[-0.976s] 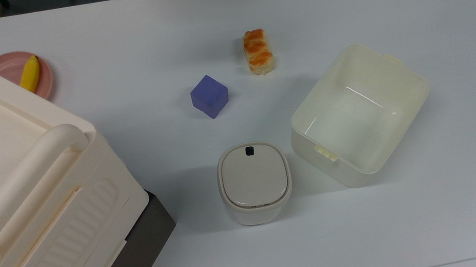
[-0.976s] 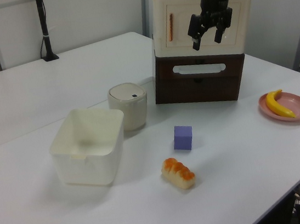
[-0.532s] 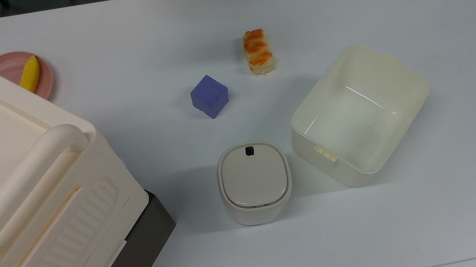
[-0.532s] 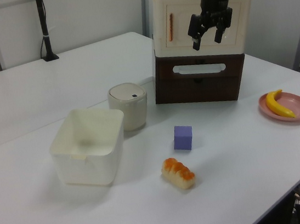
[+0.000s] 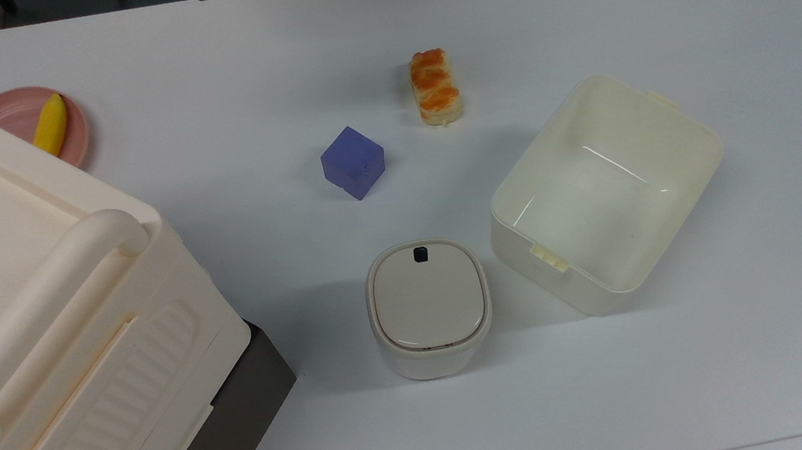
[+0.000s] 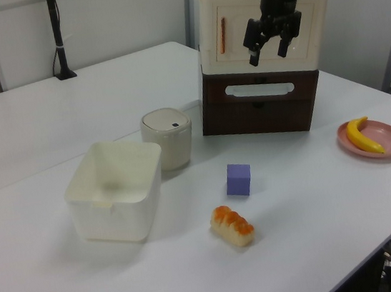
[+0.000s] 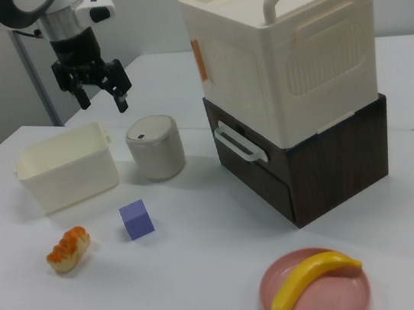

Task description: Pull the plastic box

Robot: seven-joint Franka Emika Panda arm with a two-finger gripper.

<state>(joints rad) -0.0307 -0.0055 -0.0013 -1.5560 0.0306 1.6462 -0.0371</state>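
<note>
The plastic box [image 5: 606, 190] is a lidless cream-white tub with rounded corners and small latch tabs, standing empty on the white table at the top view's right. It also appears in the left view [image 6: 115, 191] and the right view [image 7: 67, 174]. My gripper [image 6: 267, 52] hangs high above the table with its black fingers spread open and nothing between them. In the right view the gripper [image 7: 103, 98] is up in the air, above and between the box and the small lidded container.
A small rounded container with a beige lid [image 5: 429, 306] stands beside the box. A purple cube [image 5: 353, 161] and a bread piece [image 5: 435, 86] lie nearby. A large cream bin on a dark wooden drawer unit [image 7: 290, 89] and a pink plate with a banana [image 7: 314, 286] stand further off.
The gripper has shifted very slightly in the left view; the box and the other objects have not moved.
</note>
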